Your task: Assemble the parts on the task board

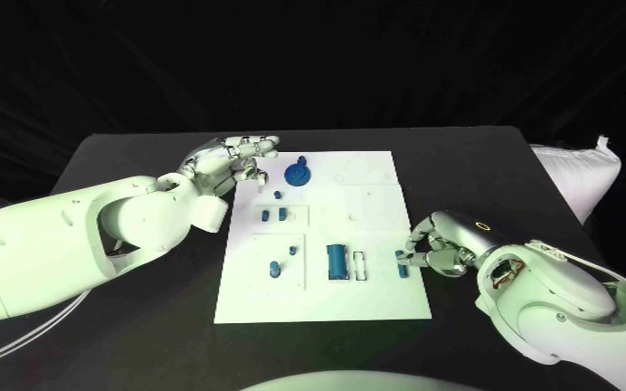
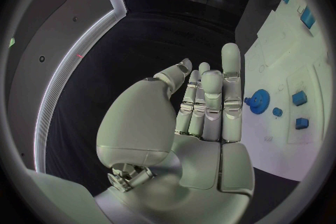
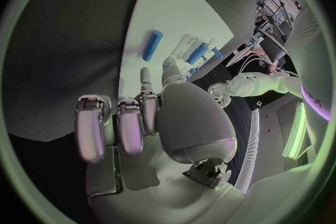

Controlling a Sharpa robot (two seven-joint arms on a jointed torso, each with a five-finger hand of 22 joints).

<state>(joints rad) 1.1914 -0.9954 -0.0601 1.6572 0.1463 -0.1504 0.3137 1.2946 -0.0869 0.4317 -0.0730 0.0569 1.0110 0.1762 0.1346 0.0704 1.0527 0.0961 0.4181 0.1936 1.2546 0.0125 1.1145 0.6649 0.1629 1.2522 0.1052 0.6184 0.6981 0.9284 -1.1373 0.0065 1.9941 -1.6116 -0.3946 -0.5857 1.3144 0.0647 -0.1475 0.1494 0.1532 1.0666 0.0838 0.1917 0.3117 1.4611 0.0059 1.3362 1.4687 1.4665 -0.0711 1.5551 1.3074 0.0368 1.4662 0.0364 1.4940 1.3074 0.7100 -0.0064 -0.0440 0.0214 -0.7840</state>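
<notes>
Hovering off the task board [image 1: 378,300] at its far left corner, left robot hand [image 1: 239,157] released, fingers apart, nothing held. At the board's right edge, right robot hand [image 1: 433,248] curled beside a small blue peg [image 1: 402,263]; cannot tell whether pinched or merely touched. Likely risks: peg slipping from a shallow fingertip hold, or a knuckle nudging the long blue bar [image 1: 338,262] near the board's middle. Counted on the board: one blue gear [image 1: 298,175] just beside the left hand, one bar, about six small pieces, on the black worktop [image 1: 130,165].
</notes>
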